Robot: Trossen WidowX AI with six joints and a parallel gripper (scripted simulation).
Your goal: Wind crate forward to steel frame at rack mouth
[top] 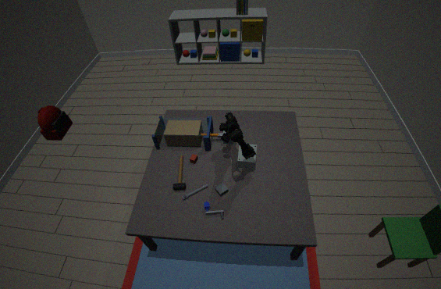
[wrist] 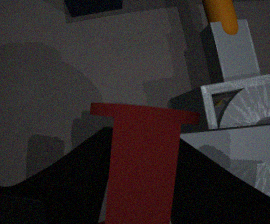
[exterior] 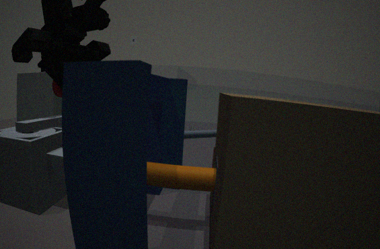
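Observation:
The crate (top: 184, 134) (exterior: 303, 168) sits flat in the clear-panelled cubby. A gap shows between its front and the blue frame (top: 208, 134) (exterior: 105, 134) at the mouth. The orange strap (top: 212, 134) (exterior: 180, 176) (wrist: 223, 15) runs from the crate through the frame toward the grey winch (exterior: 24, 165) (wrist: 256, 107). The winch handle's flat grey arm (exterior: 35, 124) lies across the winch top. My gripper (exterior: 58, 84) (wrist: 136, 139) is shut on the handle's red upright grip (wrist: 143, 170), whose flanged top shows. The handle's square key is hidden.
A hammer (top: 180, 169), a wrench (top: 196, 191), a red block (top: 193, 158), a grey block (top: 222, 189), a blue block (top: 207, 205) and an L-shaped tool (top: 215, 212) lie on the bench, away from the winch. A clear panel (exterior: 199, 101) stands beside the crate.

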